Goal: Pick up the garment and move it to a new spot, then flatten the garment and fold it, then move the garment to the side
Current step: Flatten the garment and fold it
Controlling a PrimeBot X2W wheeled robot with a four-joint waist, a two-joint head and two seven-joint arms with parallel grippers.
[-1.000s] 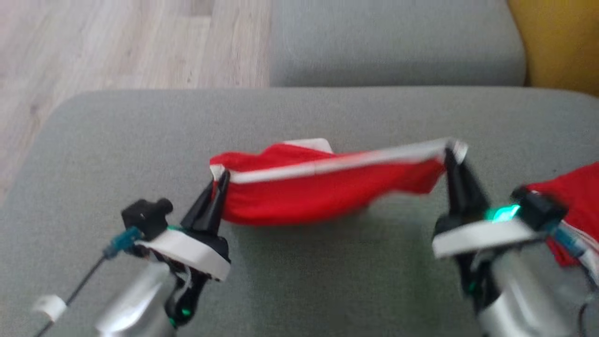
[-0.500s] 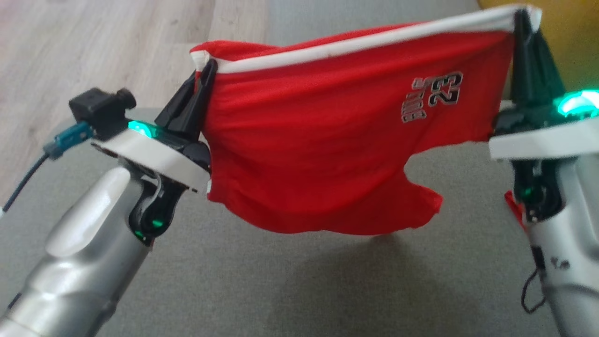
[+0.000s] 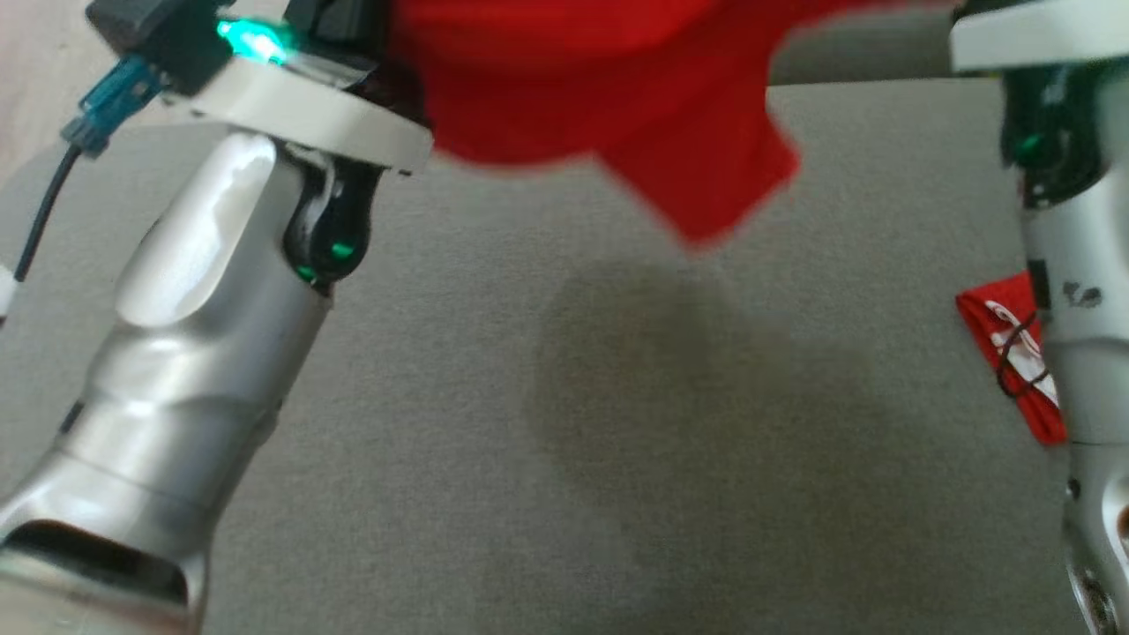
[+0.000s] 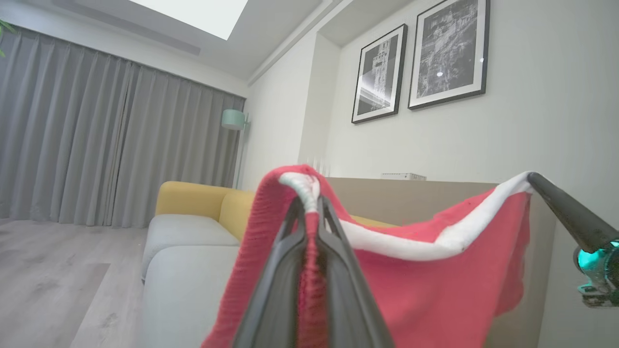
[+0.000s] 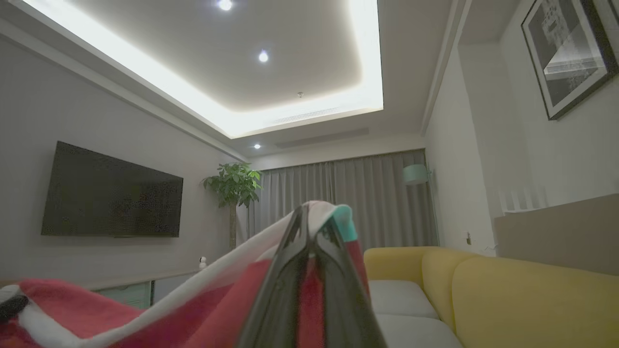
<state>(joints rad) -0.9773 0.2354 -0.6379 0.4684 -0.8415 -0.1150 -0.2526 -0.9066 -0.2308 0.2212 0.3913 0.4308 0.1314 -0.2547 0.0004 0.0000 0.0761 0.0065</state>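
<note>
Above the grey cushion [image 3: 564, 459], the red garment [image 3: 609, 79] hangs clear of the surface, with its white-banded edge [image 4: 401, 241] stretched between the two tools. Left tool [image 4: 309, 205] is clamped on one end of that band, fabric pinched between its fingers; right tool [image 5: 312, 220] is clamped likewise on the other end. A second red piece [image 3: 1005, 344] lies on the cushion just beside the right forearm [image 3: 1076, 370], apart from the hanging hem.

Head camera looks down close on the cushion [image 3: 529, 441]; wrist cameras tilt up roomward, all sharing the garment [image 3: 582, 79].
</note>
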